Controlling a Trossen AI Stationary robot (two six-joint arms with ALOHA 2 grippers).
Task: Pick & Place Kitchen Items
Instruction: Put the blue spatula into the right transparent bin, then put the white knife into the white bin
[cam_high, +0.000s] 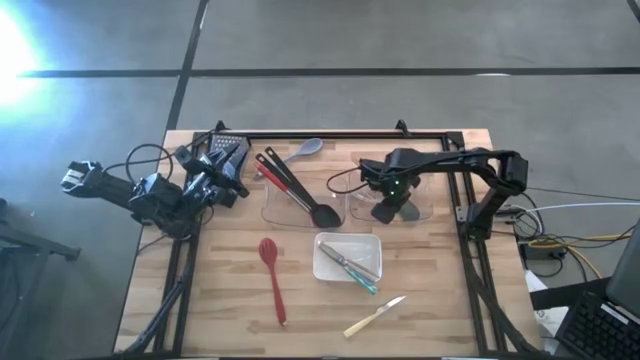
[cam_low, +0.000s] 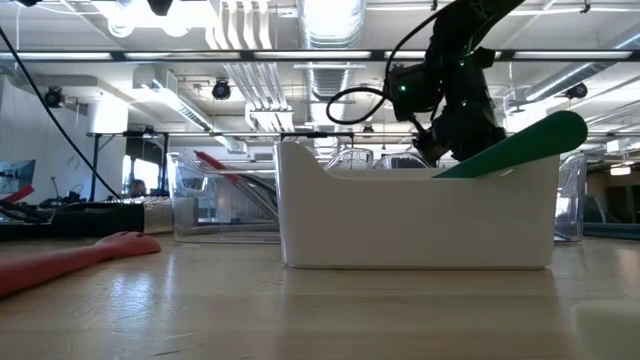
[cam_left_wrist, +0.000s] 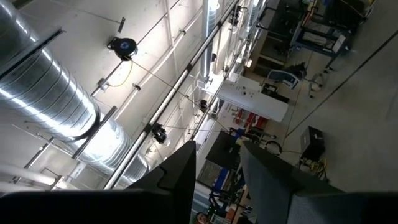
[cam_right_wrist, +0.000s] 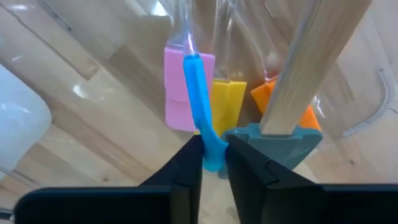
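Note:
My right gripper (cam_high: 385, 207) reaches down into the right clear bin (cam_high: 425, 212) and is shut on a blue spatula (cam_right_wrist: 198, 93). Pink (cam_right_wrist: 176, 87), yellow (cam_right_wrist: 227, 102) and orange (cam_right_wrist: 306, 115) spatula heads and a grey spatula (cam_right_wrist: 273, 142) with a wooden handle stand beside it in that bin. My left gripper (cam_left_wrist: 217, 180) waits at the table's left side (cam_high: 222, 170), open and pointing out across the room. A red spoon (cam_high: 272, 275) and a pale-handled knife (cam_high: 375, 317) lie flat on the table. Small knives (cam_high: 350, 265) rest in the white tray (cam_high: 325, 245). My right gripper pinches the blue spatula's near end (cam_right_wrist: 212, 155) between its two fingers (cam_right_wrist: 185, 171), coming from above and pointing down into the bin. The blue blade runs on away from the fingers, edge-on, between the pink and yellow heads. Whether it is lifted off the bin floor does not show.
The left clear bin (cam_high: 268, 205) holds a black ladle (cam_high: 322, 214) and red-handled tongs (cam_high: 275, 172); a grey spoon (cam_high: 305, 150) lies behind it. A black frame bar (cam_high: 330, 133) runs along the far edge. Bare wood lies at the near left and near right of the table.

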